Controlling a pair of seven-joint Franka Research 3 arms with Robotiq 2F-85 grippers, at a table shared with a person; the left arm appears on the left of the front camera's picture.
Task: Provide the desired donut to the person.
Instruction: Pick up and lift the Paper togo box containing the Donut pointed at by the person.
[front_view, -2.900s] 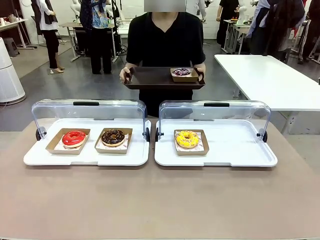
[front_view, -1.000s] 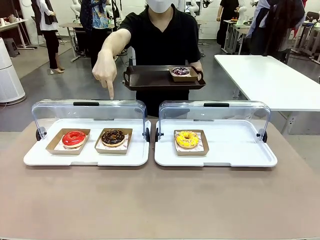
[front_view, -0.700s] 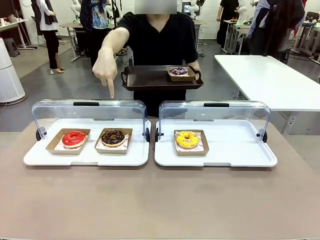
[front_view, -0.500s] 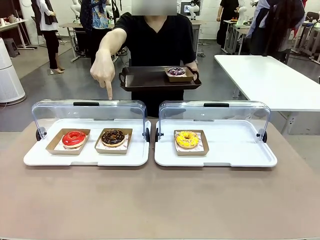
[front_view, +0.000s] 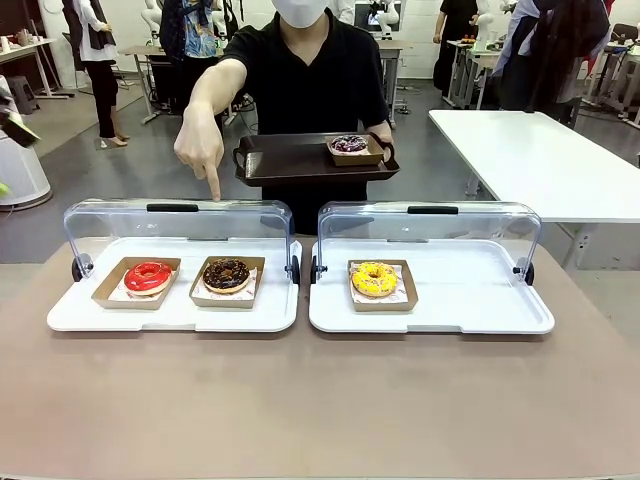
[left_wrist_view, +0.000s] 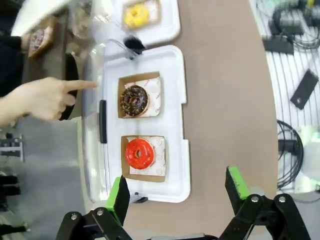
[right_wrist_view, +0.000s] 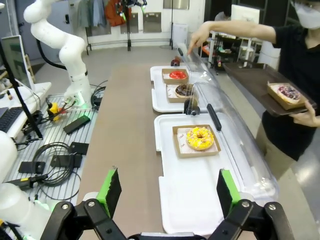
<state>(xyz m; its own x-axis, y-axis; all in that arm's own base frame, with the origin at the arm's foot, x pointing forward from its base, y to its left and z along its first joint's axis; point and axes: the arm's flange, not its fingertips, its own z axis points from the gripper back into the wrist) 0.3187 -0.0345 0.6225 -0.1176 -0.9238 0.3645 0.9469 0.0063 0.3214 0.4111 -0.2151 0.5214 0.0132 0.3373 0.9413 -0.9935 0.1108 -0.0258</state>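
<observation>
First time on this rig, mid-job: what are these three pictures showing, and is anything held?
The wide picture looks across the table from the robot's side. The other two come from wrist cameras: the green-tipped prongs are the left gripper and right gripper, both open, empty. On the table stand two white lidded cases: one holds a red donut and a chocolate donut, the other a yellow donut. The person holds a dark tray carrying a purple-iced donut; their free hand points down, seemingly at the chocolate one.

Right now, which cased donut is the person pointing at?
The chocolate donut, beside the red donut; the person's hand points down just above it.
</observation>
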